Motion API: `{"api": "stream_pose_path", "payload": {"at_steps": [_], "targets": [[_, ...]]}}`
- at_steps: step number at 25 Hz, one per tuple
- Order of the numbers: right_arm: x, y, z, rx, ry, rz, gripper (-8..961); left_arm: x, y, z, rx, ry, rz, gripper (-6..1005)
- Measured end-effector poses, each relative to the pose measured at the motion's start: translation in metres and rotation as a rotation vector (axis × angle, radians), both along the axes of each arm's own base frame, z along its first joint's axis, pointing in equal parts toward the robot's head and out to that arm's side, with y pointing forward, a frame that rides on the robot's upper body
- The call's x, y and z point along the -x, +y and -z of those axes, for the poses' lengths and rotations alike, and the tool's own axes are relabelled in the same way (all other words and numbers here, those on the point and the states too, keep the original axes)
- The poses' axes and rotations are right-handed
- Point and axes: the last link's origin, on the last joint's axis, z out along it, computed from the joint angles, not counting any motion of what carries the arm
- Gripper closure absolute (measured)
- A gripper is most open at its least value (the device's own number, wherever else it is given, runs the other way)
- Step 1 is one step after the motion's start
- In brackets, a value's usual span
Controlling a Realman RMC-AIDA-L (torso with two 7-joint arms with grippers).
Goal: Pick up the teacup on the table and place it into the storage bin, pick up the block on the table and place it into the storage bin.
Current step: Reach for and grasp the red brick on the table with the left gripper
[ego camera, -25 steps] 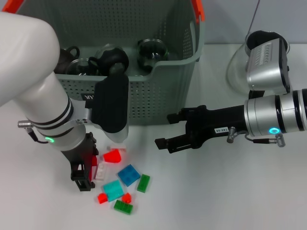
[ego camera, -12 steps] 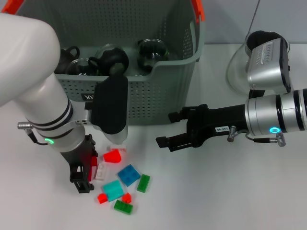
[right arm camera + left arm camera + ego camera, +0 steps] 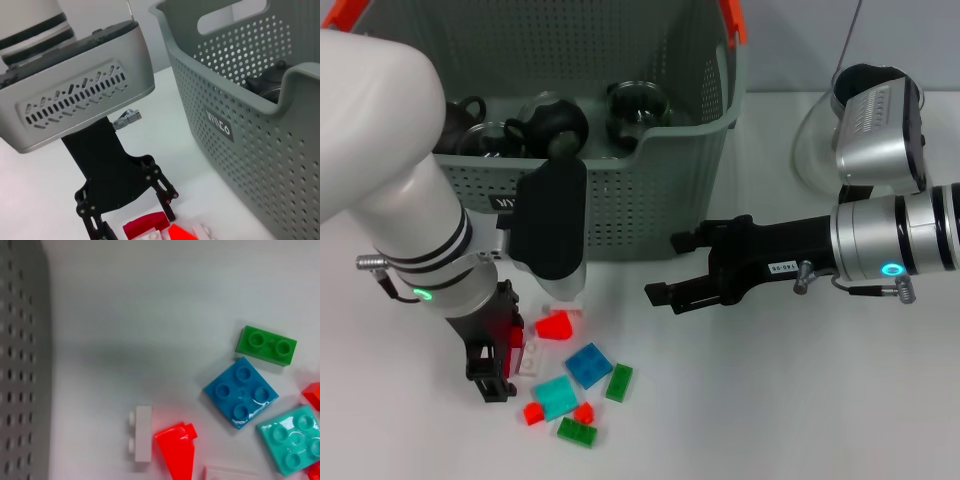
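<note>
The grey-green storage bin [image 3: 650,200] stands at the back and holds several dark round tea vessels [image 3: 638,108]; I cannot tell which is the teacup. Loose blocks lie in front of it: a red one [image 3: 555,325], a blue one [image 3: 588,365], a teal one [image 3: 555,397] and a green one [image 3: 619,382]. My left gripper [image 3: 498,362] is down on the table at the left edge of the pile. In the right wrist view its fingers [image 3: 167,202] stand open around a red block [image 3: 145,225]. My right gripper [image 3: 670,268] hovers open and empty, right of the pile.
A glass carafe [image 3: 815,140] stands at the back right, behind my right arm. White blocks [image 3: 142,434] and a red wedge [image 3: 176,450] lie close to the bin's perforated wall [image 3: 20,365]. Small red and green blocks [image 3: 577,432] lie near the front edge.
</note>
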Motion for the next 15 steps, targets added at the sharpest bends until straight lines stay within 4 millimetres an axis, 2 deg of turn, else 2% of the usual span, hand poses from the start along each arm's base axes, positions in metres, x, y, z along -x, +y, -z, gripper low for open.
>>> {"api": "stream_pose_path", "payload": {"at_steps": [15], "targets": [[-0.0003, 0.0001, -0.0004, -0.001, 0.002, 0.007, 7, -0.0003, 0.0026, -0.0051, 0.041, 0.016, 0.044, 159]]}}
